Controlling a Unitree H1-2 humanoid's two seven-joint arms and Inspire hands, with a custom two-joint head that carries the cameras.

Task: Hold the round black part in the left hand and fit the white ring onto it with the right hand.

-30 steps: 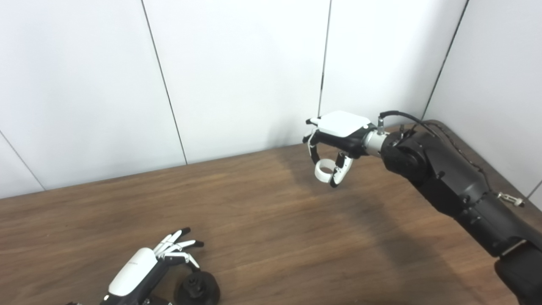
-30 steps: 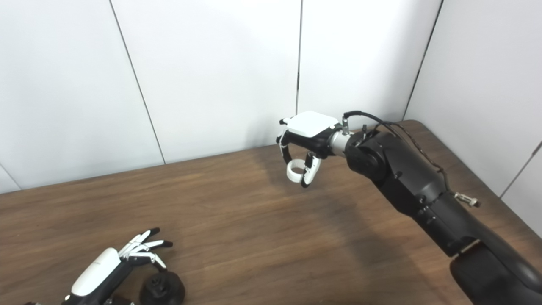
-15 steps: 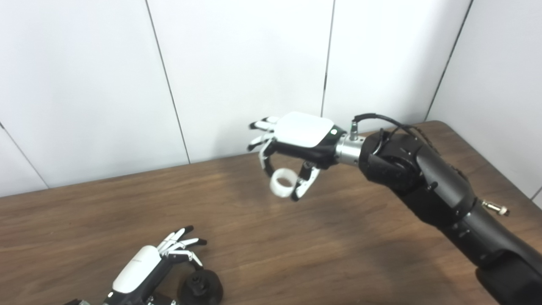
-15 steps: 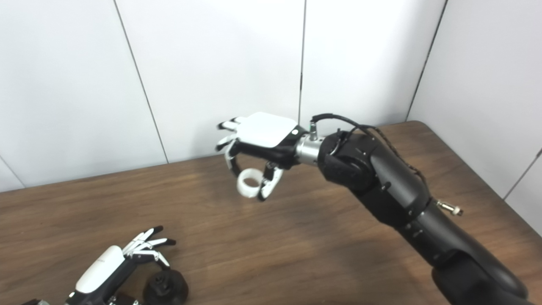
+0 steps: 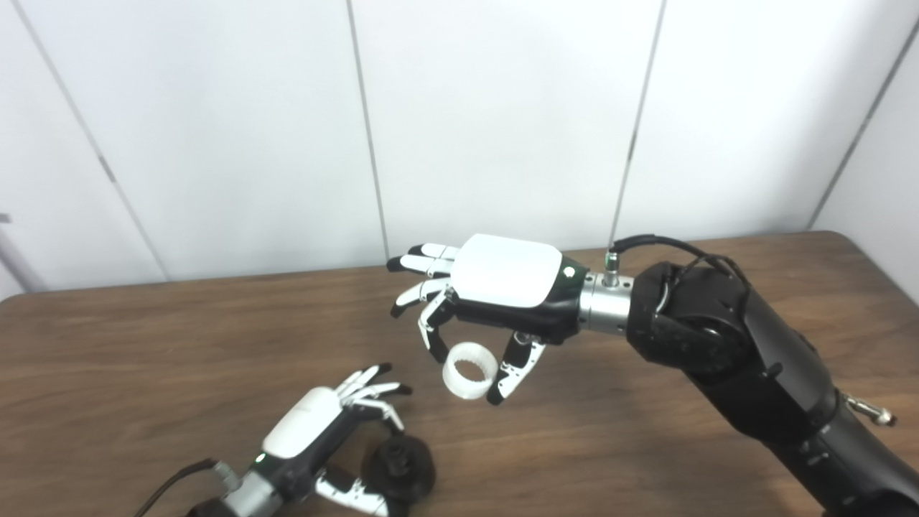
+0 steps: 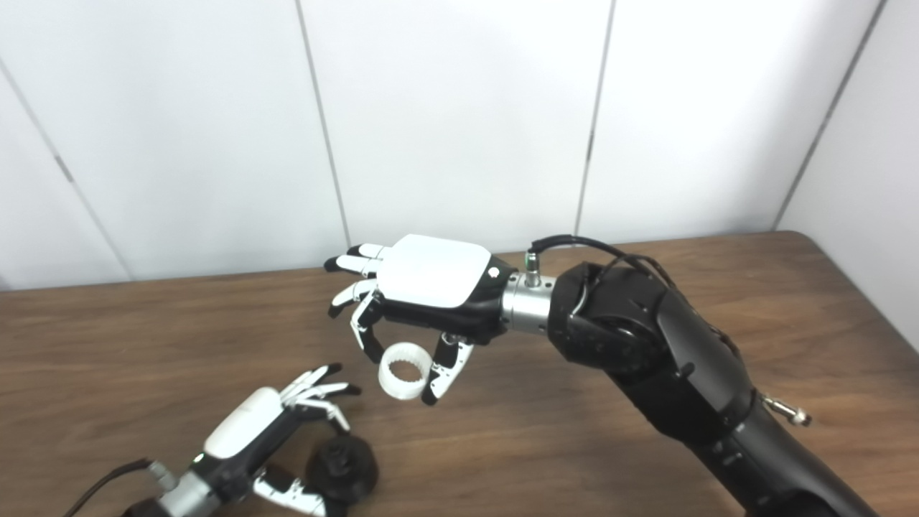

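Left eye view: right robot hand pinching white ring, airborne above counter. Left robot hand at 7 o'clock, thumb and index finger holding round black part, other fingers spread. Step: carrying ring over. Next: left keeps holding part, ring lines up above.

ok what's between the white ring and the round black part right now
Only bare wooden table and the left hand's fingers, which reach over the round black part. The white ring hangs clear in the right hand, in both views.
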